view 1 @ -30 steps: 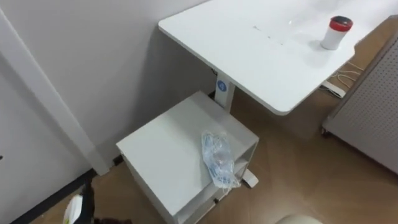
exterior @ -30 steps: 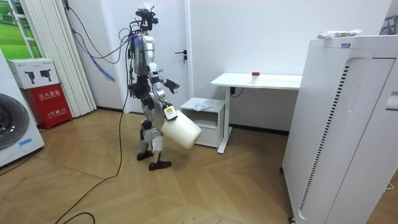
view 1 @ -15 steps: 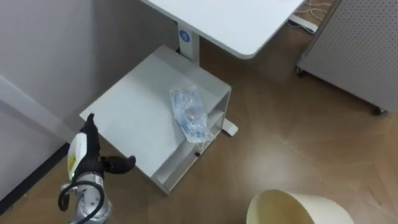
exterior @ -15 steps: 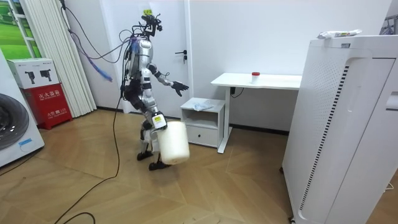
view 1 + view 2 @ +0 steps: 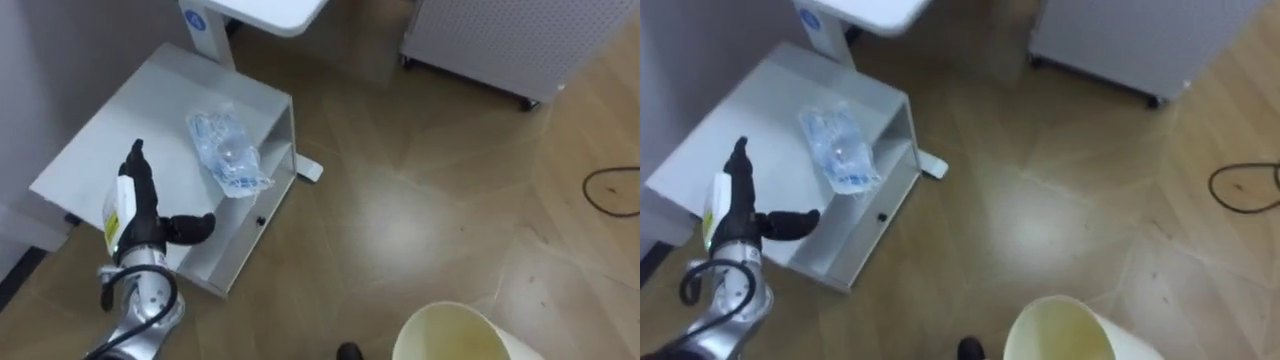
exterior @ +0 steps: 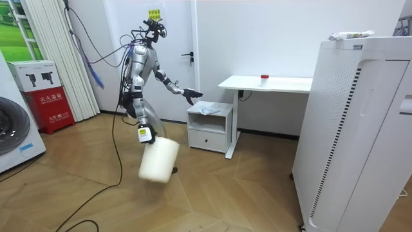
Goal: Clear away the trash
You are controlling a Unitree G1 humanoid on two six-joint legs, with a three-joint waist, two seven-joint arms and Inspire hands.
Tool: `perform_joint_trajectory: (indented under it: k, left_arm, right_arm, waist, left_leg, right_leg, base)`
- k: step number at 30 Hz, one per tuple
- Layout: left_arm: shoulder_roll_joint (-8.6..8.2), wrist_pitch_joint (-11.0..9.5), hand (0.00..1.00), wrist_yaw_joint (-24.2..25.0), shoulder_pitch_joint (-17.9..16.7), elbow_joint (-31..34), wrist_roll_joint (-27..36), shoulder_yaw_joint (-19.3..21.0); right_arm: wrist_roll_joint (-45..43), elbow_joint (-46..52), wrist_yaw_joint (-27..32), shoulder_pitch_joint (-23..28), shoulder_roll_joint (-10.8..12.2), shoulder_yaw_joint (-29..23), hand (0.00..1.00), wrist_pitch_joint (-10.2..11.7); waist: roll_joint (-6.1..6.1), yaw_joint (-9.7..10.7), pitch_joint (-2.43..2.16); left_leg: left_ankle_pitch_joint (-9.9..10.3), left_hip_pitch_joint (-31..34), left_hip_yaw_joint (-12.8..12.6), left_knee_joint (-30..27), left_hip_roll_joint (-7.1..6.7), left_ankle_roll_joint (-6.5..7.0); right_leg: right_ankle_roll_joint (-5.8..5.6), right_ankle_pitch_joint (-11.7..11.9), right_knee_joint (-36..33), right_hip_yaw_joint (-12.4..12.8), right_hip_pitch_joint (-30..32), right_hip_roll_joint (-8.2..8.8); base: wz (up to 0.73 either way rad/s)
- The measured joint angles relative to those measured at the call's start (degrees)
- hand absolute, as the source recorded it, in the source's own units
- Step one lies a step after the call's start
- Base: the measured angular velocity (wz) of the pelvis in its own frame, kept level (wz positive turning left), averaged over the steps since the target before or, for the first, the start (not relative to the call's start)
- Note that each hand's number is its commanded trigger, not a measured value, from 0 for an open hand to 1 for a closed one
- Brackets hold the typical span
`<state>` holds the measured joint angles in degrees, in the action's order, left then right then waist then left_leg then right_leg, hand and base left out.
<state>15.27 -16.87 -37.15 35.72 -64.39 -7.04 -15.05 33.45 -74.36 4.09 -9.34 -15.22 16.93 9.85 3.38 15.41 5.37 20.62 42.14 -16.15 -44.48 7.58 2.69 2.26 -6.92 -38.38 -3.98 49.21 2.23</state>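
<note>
Left hand has advanced over the white cabinet, fingers straight, near the plastic garbage. Grip of the right hand on the half-cropped cream bin is indiscernible.

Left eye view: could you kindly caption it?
Open left hand hovers over white cabinet beside crumpled clear plastic garbage, bin below.

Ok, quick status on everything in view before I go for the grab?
Plastic garbage: crumpled, lying on the cabinet top, untouched.
Left robot hand: open, over the cabinet top, short of the plastic garbage.
Bin: carried low at the right robot hand, no lid.
Cabinet drawer: shut.
Red-capped bottle: upright on the desk, capped.
</note>
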Motion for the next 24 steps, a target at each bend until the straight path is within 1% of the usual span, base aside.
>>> perform_joint_trajectory:
  k: [2,3,4,6,7,10,11,13,15,16,17,19,21,23,24]
  left_arm:
    - [0.00,-0.17,0.00,-0.48,0.05,-0.38,0.02,-0.03]
    - [0.01,-0.17,0.00,-0.65,0.09,-0.39,0.00,-0.06]
    - [0.01,-0.17,0.00,-0.99,0.28,-0.42,-0.19,-0.15]
    - [0.07,-0.19,0.00,-1.85,0.92,-0.41,-1.70,-0.41]
    - [0.08,-0.19,0.00,-2.22,1.10,-0.43,-2.15,-0.52]
    - [0.15,-0.18,0.00,-2.79,2.50,-0.93,-7.05,-0.85]
    - [0.22,-0.16,0.00,-2.99,3.20,-1.18,-9.13,-0.95]
    - [0.33,-0.14,0.00,-4.03,3.99,-1.26,-10.89,-1.17]
    - [0.61,0.25,0.00,-4.96,4.64,-1.30,-11.45,-2.22]
    - [0.83,0.34,0.00,-5.32,4.99,-1.30,-11.79,-2.76]
    - [1.26,0.45,0.00,-5.73,5.27,-1.31,-12.11,-3.82]
    - [1.73,1.10,0.00,-6.53,5.29,-1.68,-14.06,-4.36]
    - [2.11,1.92,0.00,-7.39,5.31,-2.11,-16.61,-4.93]
    - [3.07,2.81,0.00,-7.65,5.43,-2.72,-19.86,-7.17]
    - [3.33,3.06,0.00,-7.66,5.43,-2.84,-20.50,-7.87]
  right_arm:
    - [0.08,-0.01,-0.03,0.07,-0.06,1.31,1.00,-0.02]
    - [0.15,-0.01,-0.05,0.08,-0.12,1.79,1.00,-0.01]
    - [0.08,0.00,-0.10,0.21,-0.14,2.19,1.00,-0.10]
    - [0.03,0.07,-0.69,0.41,-0.46,2.36,1.00,-0.54]
    - [-0.04,0.08,-0.91,0.38,-0.60,2.53,1.00,-0.61]
    - [-0.51,0.03,-1.60,0.45,-0.91,4.49,1.00,-1.30]
    - [-0.57,0.04,-1.84,0.45,-0.90,4.89,1.00,-2.12]
    - [-0.92,0.12,-2.45,0.43,-0.99,5.81,1.00,-3.12]
    - [-1.74,0.19,-3.17,0.52,-1.03,6.95,1.00,-3.88]
    - [-2.52,0.36,-3.84,0.78,-1.02,7.31,1.00,-4.63]
    - [-3.35,0.98,-4.33,1.23,-1.00,7.71,1.00,-5.41]
    - [-5.29,1.36,-4.81,1.27,-0.87,7.70,1.00,-6.24]
    - [-6.12,1.95,-5.34,1.32,-1.01,7.74,1.00,-6.19]
    - [-6.25,3.47,-6.25,1.54,-1.12,8.05,1.00,-6.22]
    - [-6.25,3.68,-6.52,1.57,-1.11,8.36,1.00,-6.21]
  waist:
    - [-0.13,0.06,0.09]
    - [-0.13,0.14,0.08]
    - [-0.15,0.23,0.10]
    - [-0.19,0.24,0.09]
    - [-0.19,0.25,0.09]
    - [-0.22,0.25,0.10]
    - [-0.23,0.25,0.10]
    - [-0.23,0.25,0.09]
    - [-0.20,0.31,0.07]
    - [-0.15,0.43,0.05]
    - [-0.15,0.88,0.04]
    - [-0.18,1.62,0.02]
    - [-0.33,2.15,-0.05]
    - [-0.34,2.44,-0.06]
    - [-0.33,2.56,-0.06]
  left_leg:
    - [0.99,0.82,-0.86,-1.77,0.86,-0.22]
    - [1.22,1.18,-0.94,-2.28,1.10,-0.28]
    - [1.77,2.00,-1.00,-3.58,1.82,-0.41]
    - [3.10,4.35,-0.90,-6.81,2.56,-0.46]
    - [3.42,4.95,-0.89,-7.63,2.71,-0.48]
    - [4.46,7.83,-0.33,-10.77,2.74,-0.66]
    - [4.79,8.83,-0.10,-11.89,2.79,-0.73]
    - [5.38,10.37,0.06,-13.56,3.03,-0.74]
    - [5.97,12.06,0.49,-15.46,3.40,-0.95]
    - [6.36,13.38,1.12,-16.89,3.65,-1.11]
    - [6.46,14.69,1.86,-17.98,3.63,-1.07]
    - [6.53,16.31,2.38,-19.26,3.64,-0.99]
    - [6.90,17.60,2.39,-20.60,3.66,-0.71]
    - [7.34,19.29,2.32,-22.48,3.85,-0.74]
    - [7.38,19.57,2.30,-22.80,3.91,-0.72]
  right_leg:
    - [0.30,-0.64,-1.89,0.82,1.54,-0.30]
    - [0.40,-0.82,-2.40,0.82,1.99,-0.34]
    - [0.65,-1.30,-3.65,0.71,2.95,-0.48]
    - [1.15,-2.47,-6.72,0.54,5.44,-0.57]
    - [1.24,-2.77,-7.53,0.50,6.15,-0.56]
    - [1.55,-4.09,-11.20,0.50,9.32,-0.23]
    - [1.63,-4.49,-12.51,0.54,10.33,-0.22]
    - [1.74,-4.95,-14.21,0.64,11.97,-0.24]
    - [2.06,-5.49,-15.81,0.29,13.43,-0.14]
    - [2.37,-5.85,-16.89,-0.33,14.40,0.04]
    - [2.48,-6.17,-17.86,-0.82,15.32,0.30]
    - [2.48,-6.39,-19.03,-0.99,16.58,0.34]
    - [2.56,-6.72,-20.66,-0.85,18.12,0.65]
    - [2.85,-6.95,-22.45,-0.79,20.07,0.85]
    - [2.90,-6.98,-22.75,-0.77,20.39,0.88]
  base:
    - [-0.21]
    - [-0.16]
    - [-0.09]
    - [-0.06]
    - [0.00]
    - [0.04]
    - [0.06]
    - [0.02]
    - [0.02]
    - [0.15]
    - [0.19]
    - [0.17]
    - [0.05]
    - [-0.04]
    - [0.00]
